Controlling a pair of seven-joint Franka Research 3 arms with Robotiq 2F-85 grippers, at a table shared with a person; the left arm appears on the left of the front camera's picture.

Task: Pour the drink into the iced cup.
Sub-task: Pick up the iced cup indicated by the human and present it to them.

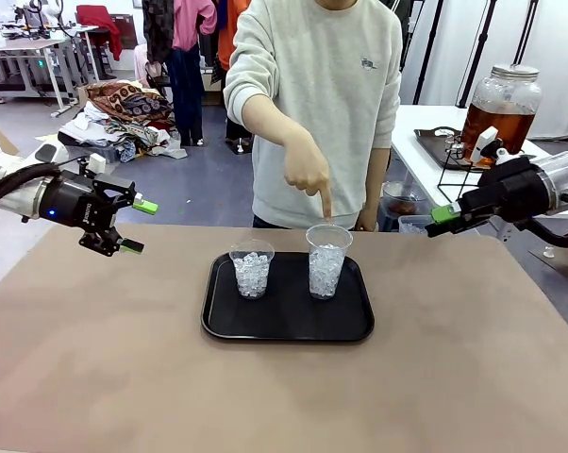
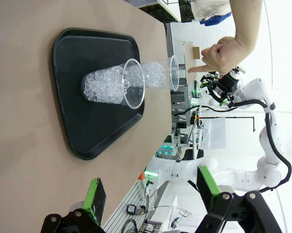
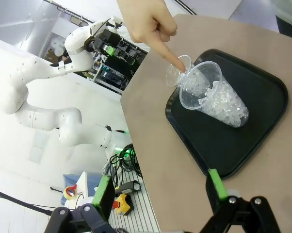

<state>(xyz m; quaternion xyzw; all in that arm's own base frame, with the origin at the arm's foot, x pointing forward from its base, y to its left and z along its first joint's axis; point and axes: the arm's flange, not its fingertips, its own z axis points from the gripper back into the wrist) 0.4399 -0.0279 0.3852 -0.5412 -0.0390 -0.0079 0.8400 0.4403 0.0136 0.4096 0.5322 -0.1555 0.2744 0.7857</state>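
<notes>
Front view: my left hand point(image 1: 138, 226) and right hand point(image 1: 442, 219) hang above the brown surface point(image 1: 86, 368), one at each side, both well apart from the tray point(image 1: 287, 326).
Left hand: open, nothing between its green pads; in the left wrist view point(image 2: 151, 191) the jaws stand wide and face the tray point(image 2: 71, 73) from the side.
Right hand: open and empty; in the right wrist view point(image 3: 160, 189) the fingers are spread wide above the surface edge, with the tray point(image 3: 262, 121) ahead.
Tray: black, flat on the middle of the surface, carrying two clear cups.
Iced cup point(image 1: 327, 260): the taller one, upright on the tray's right part, filled with ice point(image 2: 158, 73) point(image 3: 214, 94).
Second cup point(image 1: 252, 268): shorter, also holding ice, standing beside the first but apart from it point(image 2: 114, 87).
Person's hand point(image 1: 308, 170): index finger pointing down, its tip just above the iced cup's rim point(image 2: 223, 53) point(image 3: 146, 22).
Drink point(image 1: 510, 127): amber liquid in a glass jar point(image 1: 506, 90) on a white side table beyond my right arm, away from the tray.
</notes>
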